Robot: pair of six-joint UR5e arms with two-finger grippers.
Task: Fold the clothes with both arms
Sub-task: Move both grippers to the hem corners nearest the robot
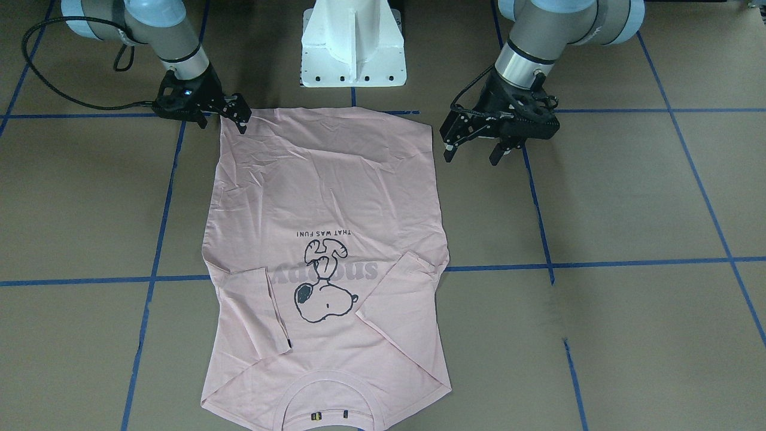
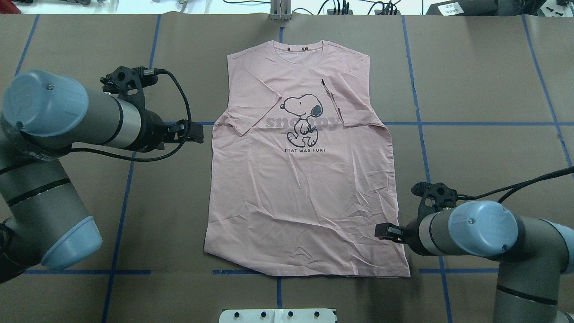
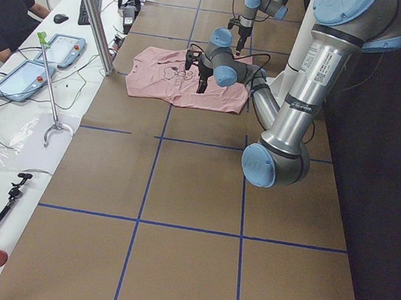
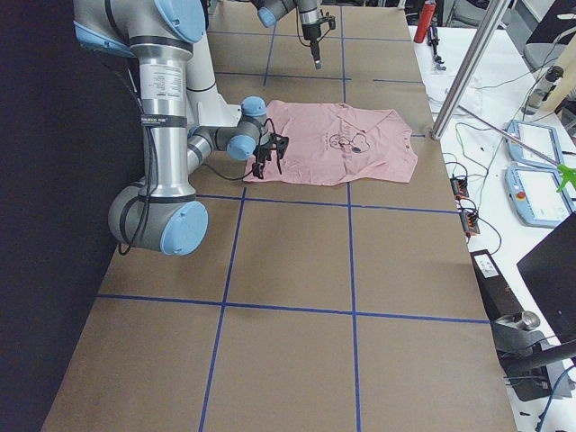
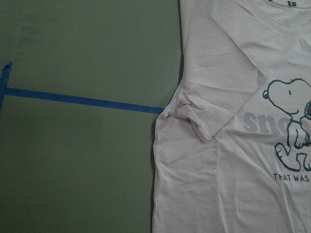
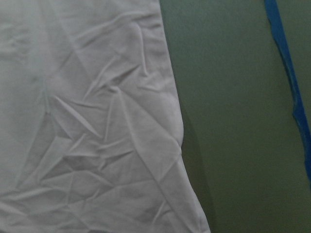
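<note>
The pale pink T-shirt (image 2: 305,202) lies flat and face up on the brown table, collar away from the robot. Both short sleeves are folded in over the chest beside the dog print (image 1: 323,293). My left gripper (image 1: 473,157) hangs open above the bare table, just off the shirt's edge at sleeve height (image 2: 192,133), touching nothing. Its wrist view looks down on the folded sleeve (image 5: 194,121). My right gripper (image 1: 222,124) stands open over the hem corner on the other side (image 2: 394,234), holding nothing. Its wrist view shows the wrinkled shirt edge (image 6: 87,121).
The white pedestal block (image 1: 353,48) stands at the robot's edge of the table. Blue tape lines (image 2: 471,124) cross the brown surface. Beyond the shirt's collar end, a side table (image 3: 14,136) carries tablets, cables and a metal pole (image 3: 93,15), with a person (image 3: 6,12) beside it.
</note>
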